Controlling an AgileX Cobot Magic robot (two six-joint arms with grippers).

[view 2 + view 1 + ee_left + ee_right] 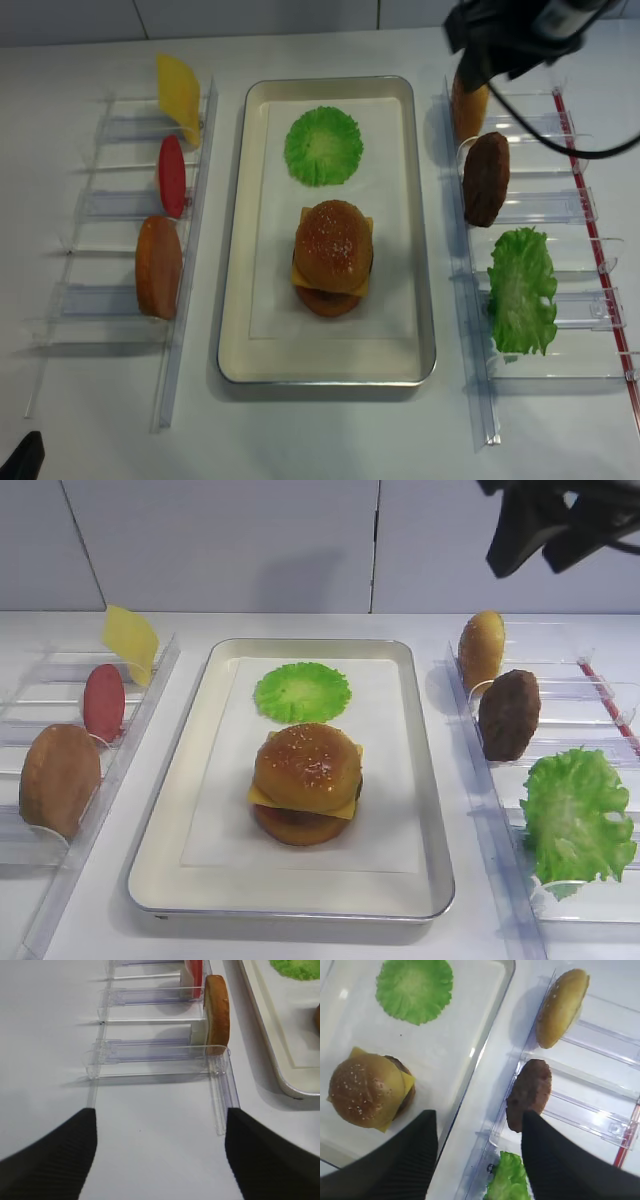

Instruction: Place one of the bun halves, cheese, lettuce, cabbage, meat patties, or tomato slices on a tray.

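Your right fingers (477,1155) hanging spread, empty; meat patty (529,1094) standing in the rack below them. Descending crooked, you're risking clipping rack (600,1125), toppling patty.

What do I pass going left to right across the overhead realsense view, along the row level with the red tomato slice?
Tomato slice standing in the left rack → tray rim → cabbage disc on the tray's paper → meat patty upright in the right rack.
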